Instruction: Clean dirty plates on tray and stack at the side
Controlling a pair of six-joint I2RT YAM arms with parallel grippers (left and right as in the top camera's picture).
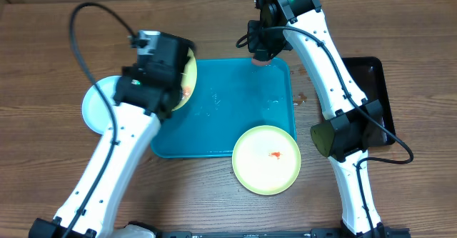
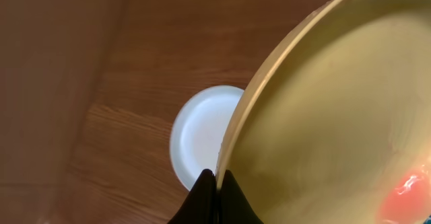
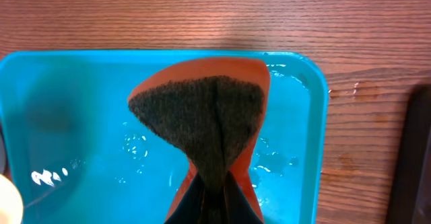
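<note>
The teal tray (image 1: 214, 131) lies mid-table, wet with droplets. My left gripper (image 2: 217, 183) is shut on the rim of a pale yellow-green plate (image 2: 323, 116), held tilted over the tray's left edge (image 1: 188, 81), with a red smear (image 2: 404, 190) on it. A white plate (image 1: 96, 103) lies on the table left of the tray; it also shows in the left wrist view (image 2: 199, 136). A second yellow-green plate (image 1: 266, 160) with a red smear lies at the tray's front right corner. My right gripper (image 3: 215, 183) is shut on an orange sponge with a dark scrub face (image 3: 202, 109) above the tray's far right part (image 3: 296, 150).
A narrow black tray (image 1: 375, 95) stands right of the teal tray, partly under the right arm. Water drops lie on the wooden table (image 1: 303, 98) beside the tray's right rim.
</note>
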